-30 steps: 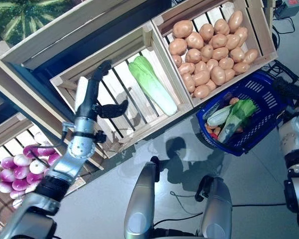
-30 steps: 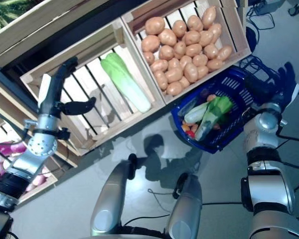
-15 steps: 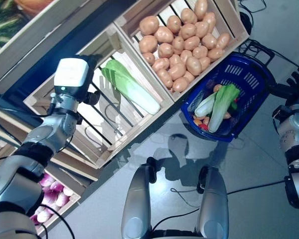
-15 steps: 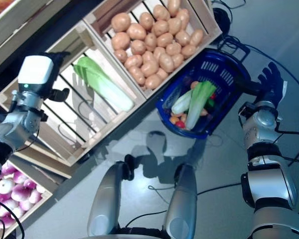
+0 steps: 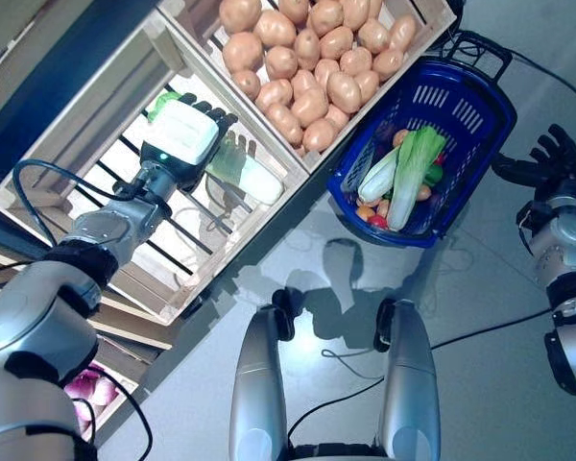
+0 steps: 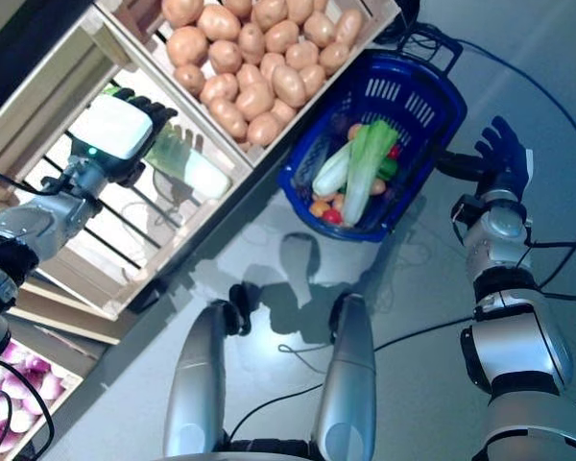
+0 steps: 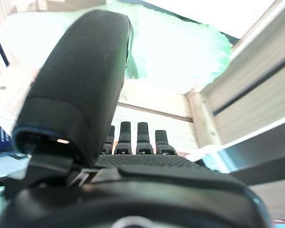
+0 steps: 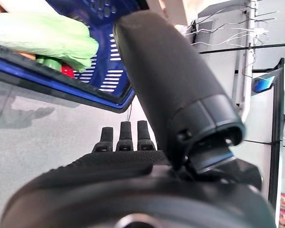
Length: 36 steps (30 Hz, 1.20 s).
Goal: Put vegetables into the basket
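The slatted wooden crate (image 5: pixel 125 206) holds one pale green cabbage (image 5: pixel 240 173), with the left hand (image 5: pixel 187 134) spread above it, fingers straight, gripping nothing. Beside it sits the potato crate (image 5: pixel 317 58), then the blue basket (image 5: pixel 461 106) on the floor, already containing greens. The right hand (image 6: pixel 499 158) hangs near the basket, fingers relaxed, empty.

Two wooden crates (image 5: pixel 96 144) in full view: one holds one napa cabbage (image 5: pixel 235 165), the other a pile of potatoes (image 5: pixel 312 58), roughly twenty, exact count unclear. One blue basket (image 5: pixel 461 106) with two long green leafy vegetables (image 5: pixel 403 178) plus several small red and orange ones, uncountable. One lower crate with purple-white turnips (image 6: pixel 5 408), only partly visible. Two hands: left hand (image 5: pixel 187 134), right hand (image 5: pixel 547 163).
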Motion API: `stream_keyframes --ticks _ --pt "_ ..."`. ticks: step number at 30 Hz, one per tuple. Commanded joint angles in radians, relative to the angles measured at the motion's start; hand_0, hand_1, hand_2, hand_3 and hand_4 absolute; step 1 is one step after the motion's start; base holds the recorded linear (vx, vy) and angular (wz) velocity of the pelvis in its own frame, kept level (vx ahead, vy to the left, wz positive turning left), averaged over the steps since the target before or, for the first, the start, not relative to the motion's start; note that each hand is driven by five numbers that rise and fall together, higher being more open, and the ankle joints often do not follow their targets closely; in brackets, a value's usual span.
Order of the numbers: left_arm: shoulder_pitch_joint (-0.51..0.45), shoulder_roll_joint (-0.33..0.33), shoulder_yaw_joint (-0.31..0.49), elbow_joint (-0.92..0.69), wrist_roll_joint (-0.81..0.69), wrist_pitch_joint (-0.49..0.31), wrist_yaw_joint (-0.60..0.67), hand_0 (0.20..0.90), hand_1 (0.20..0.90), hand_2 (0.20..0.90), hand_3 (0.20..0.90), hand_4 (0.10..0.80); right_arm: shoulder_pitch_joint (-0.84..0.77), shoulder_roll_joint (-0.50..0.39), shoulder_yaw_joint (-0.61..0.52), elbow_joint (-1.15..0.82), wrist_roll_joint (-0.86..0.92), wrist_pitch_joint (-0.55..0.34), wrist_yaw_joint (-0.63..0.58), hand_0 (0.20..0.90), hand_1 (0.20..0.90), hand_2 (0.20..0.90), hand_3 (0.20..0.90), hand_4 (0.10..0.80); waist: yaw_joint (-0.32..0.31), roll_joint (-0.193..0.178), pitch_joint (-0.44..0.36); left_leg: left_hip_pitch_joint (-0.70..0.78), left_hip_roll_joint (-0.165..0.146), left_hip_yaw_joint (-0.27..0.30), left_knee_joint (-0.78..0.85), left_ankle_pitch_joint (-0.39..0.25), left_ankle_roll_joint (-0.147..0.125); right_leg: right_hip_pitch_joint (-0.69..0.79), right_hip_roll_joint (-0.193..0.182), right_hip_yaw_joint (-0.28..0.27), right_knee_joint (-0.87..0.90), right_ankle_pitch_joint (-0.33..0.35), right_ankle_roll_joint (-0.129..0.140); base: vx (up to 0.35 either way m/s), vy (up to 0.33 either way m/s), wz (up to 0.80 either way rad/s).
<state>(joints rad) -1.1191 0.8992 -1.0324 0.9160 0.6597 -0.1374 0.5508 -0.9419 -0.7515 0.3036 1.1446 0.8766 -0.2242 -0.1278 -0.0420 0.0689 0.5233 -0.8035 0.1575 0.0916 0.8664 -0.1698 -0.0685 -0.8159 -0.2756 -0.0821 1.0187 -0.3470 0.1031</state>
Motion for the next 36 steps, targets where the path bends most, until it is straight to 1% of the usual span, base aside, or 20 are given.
stream_keyframes --ticks 1,3,4,5,6,11,16,21,22,23,24,25,26,28,30,34,36 --pt "-0.175 0.038 0.008 0.047 0.043 0.054 0.071 0.900 0.900 0.900 0.900 0.800 -0.127 -0.053 0.016 0.016 0.065 -0.102 0.035 0.900 0.900 0.900 0.900 0.800 -0.008 -0.003 -0.009 0.058 0.036 -0.024 -0.027 -0.064 -0.048 0.036 0.006 0.032 -0.138 0.156 -0.013 -0.041 0.012 0.00" --pt "-0.188 0.036 -0.010 0.050 0.054 0.051 0.043 0.900 0.900 0.900 0.900 0.800 -0.132 -0.054 0.018 0.025 0.078 -0.101 0.039 0.900 0.900 0.900 0.900 0.800 -0.008 -0.002 -0.006 0.041 0.035 -0.027 -0.016 -0.069 -0.049 0.022 0.005 0.035 -0.131 0.156 -0.010 0.007 0.012 0.00" --pt "-0.188 0.033 -0.017 0.050 0.056 0.054 0.021 0.900 0.900 0.900 0.900 0.800 -0.134 -0.053 0.019 0.030 0.083 -0.101 0.041 0.900 0.900 0.900 0.900 0.800 -0.007 -0.001 -0.006 0.043 0.037 -0.031 0.003 -0.103 -0.056 0.023 0.004 0.039 -0.114 0.127 -0.001 0.048 0.013 0.01" --pt "-0.190 0.033 -0.024 0.051 0.060 0.058 0.005 0.900 0.900 0.900 0.900 0.800 -0.137 -0.053 0.019 0.033 0.085 -0.100 0.041 0.900 0.900 0.900 0.900 0.800 -0.008 0.000 -0.005 0.036 0.038 -0.032 0.008 -0.106 -0.057 0.017 0.004 0.040 -0.111 0.126 0.000 0.000 0.000 0.00" --pt "-0.193 0.033 -0.027 0.052 0.062 0.060 -0.002 0.900 0.900 0.900 0.900 0.800 -0.140 -0.053 0.019 0.033 0.085 -0.100 0.040 0.900 0.900 0.900 0.900 0.800 -0.009 -0.001 -0.003 0.022 0.036 -0.031 0.000 -0.078 -0.052 0.005 0.005 0.039 -0.122 0.153 -0.006 -0.108 0.009 -0.02" --pt "-0.212 0.015 -0.057 0.064 0.041 0.096 -0.088 0.900 0.900 0.900 0.900 0.800 -0.161 -0.045 0.029 0.053 0.091 -0.104 0.038 0.900 0.900 0.900 0.900 0.800 -0.010 0.000 -0.003 -0.021 0.032 -0.030 0.012 -0.080 -0.054 -0.034 0.005 0.039 -0.124 0.164 0.001 -0.045 0.004 -0.03" --pt "-0.224 0.004 -0.065 0.067 0.067 0.091 -0.096 0.900 0.900 0.900 0.900 0.800 -0.164 -0.041 0.032 0.052 0.095 -0.109 0.034 0.900 0.900 0.900 0.900 0.800 -0.010 -0.001 -0.003 -0.054 0.028 -0.030 0.026 -0.084 -0.054 -0.063 0.005 0.038 -0.124 0.171 0.004 -0.034 -0.002 -0.03" --pt "-0.253 -0.013 -0.093 0.062 0.111 0.091 -0.114 0.900 0.900 0.900 0.900 0.800 -0.167 -0.030 0.030 0.047 0.088 -0.109 0.038 0.900 0.900 0.900 0.900 0.800 -0.013 -0.007 -0.003 -0.097 0.029 -0.033 0.053 -0.094 -0.051 -0.101 0.002 0.035 -0.110 0.174 0.005 -0.026 -0.012 -0.03" --pt "-0.263 -0.026 -0.104 0.068 0.120 0.098 -0.135 0.900 0.900 0.900 0.900 0.800 -0.171 -0.024 0.035 0.043 0.084 -0.113 0.040 0.900 0.900 0.900 0.900 0.800 -0.014 -0.010 -0.003 -0.103 0.031 -0.037 0.073 -0.125 -0.056 -0.107 0.002 0.034 -0.091 0.148 0.013 -0.046 -0.014 -0.10" --pt "-0.267 -0.030 -0.106 0.071 0.121 0.102 -0.139 0.900 0.900 0.900 0.900 0.800 -0.174 -0.024 0.035 0.041 0.080 -0.115 0.041 0.900 0.900 0.900 0.900 0.800 -0.015 -0.012 -0.003 -0.123 0.029 -0.036 0.066 -0.096 -0.051 -0.126 0.002 0.033 -0.102 0.176 0.007 -0.056 -0.014 -0.13" --pt "-0.273 -0.034 -0.112 0.079 0.121 0.104 -0.140 0.900 0.900 0.900 0.900 0.800 -0.179 -0.025 0.038 0.042 0.078 -0.117 0.044 0.900 0.900 0.900 0.900 0.800 -0.014 -0.013 -0.003 -0.134 0.029 -0.036 0.071 -0.096 -0.050 -0.135 0.000 0.032 -0.101 0.178 0.007 -0.038 -0.011 -0.08" --pt "-0.275 -0.038 -0.115 0.082 0.126 0.103 -0.140 0.900 0.900 0.900 0.900 0.800 -0.181 -0.025 0.041 0.043 0.077 -0.118 0.045 0.900 0.900 0.900 0.900 0.800 -0.013 -0.013 -0.003 -0.127 0.032 -0.037 0.085 -0.126 -0.055 -0.129 -0.001 0.031 -0.088 0.153 0.014 0.021 -0.017 -0.05" --pt "-0.284 -0.049 -0.125 0.092 0.163 0.099 -0.134 0.900 0.900 0.900 0.900 0.800 -0.188 -0.028 0.053 0.034 0.073 -0.122 0.044 0.900 0.900 0.900 0.900 0.800 -0.013 -0.015 -0.003 -0.155 0.035 -0.037 0.102 -0.130 -0.053 -0.156 -0.005 0.027 -0.078 0.154 0.015 0.038 -0.013 -0.02" --pt "-0.296 -0.053 -0.139 0.104 0.188 0.096 -0.147 0.900 0.900 0.900 0.900 0.800 -0.192 -0.033 0.056 0.025 0.075 -0.123 0.042 0.900 0.900 0.900 0.900 0.800 -0.015 -0.019 -0.003 -0.178 0.035 -0.038 0.116 -0.133 -0.051 -0.178 -0.006 0.026 -0.068 0.156 0.014 -0.041 -0.007 -0.05" --pt "-0.304 -0.056 -0.150 0.118 0.179 0.104 -0.166 0.900 0.900 0.900 0.900 0.800 -0.193 -0.040 0.056 0.015 0.079 -0.121 0.032 0.900 0.900 0.900 0.900 0.800 -0.015 -0.022 -0.003 -0.209 0.037 -0.040 0.137 -0.138 -0.048 -0.208 -0.009 0.026 -0.051 0.156 0.016 -0.041 -0.002 -0.02" --pt "-0.316 -0.065 -0.171 0.150 0.205 0.070 -0.165 0.900 0.900 0.900 0.900 0.800 -0.197 -0.046 0.052 0.017 0.118 -0.117 0.013 0.900 0.900 0.900 0.900 0.800 -0.017 -0.025 -0.003 -0.268 0.039 -0.045 0.183 -0.151 -0.041 -0.264 -0.020 0.030 -0.017 0.154 0.014 -0.028 0.000 0.00" --pt "-0.317 -0.071 -0.187 0.153 0.215 0.020 -0.167 0.900 0.900 0.900 0.900 0.800 -0.193 -0.048 0.045 0.026 0.144 -0.114 0.015 0.900 0.900 0.900 0.900 0.800 -0.017 -0.024 -0.003 -0.291 0.037 -0.048 0.205 -0.158 -0.037 -0.284 -0.024 0.031 -0.003 0.153 0.014 0.000 0.000 0.00"
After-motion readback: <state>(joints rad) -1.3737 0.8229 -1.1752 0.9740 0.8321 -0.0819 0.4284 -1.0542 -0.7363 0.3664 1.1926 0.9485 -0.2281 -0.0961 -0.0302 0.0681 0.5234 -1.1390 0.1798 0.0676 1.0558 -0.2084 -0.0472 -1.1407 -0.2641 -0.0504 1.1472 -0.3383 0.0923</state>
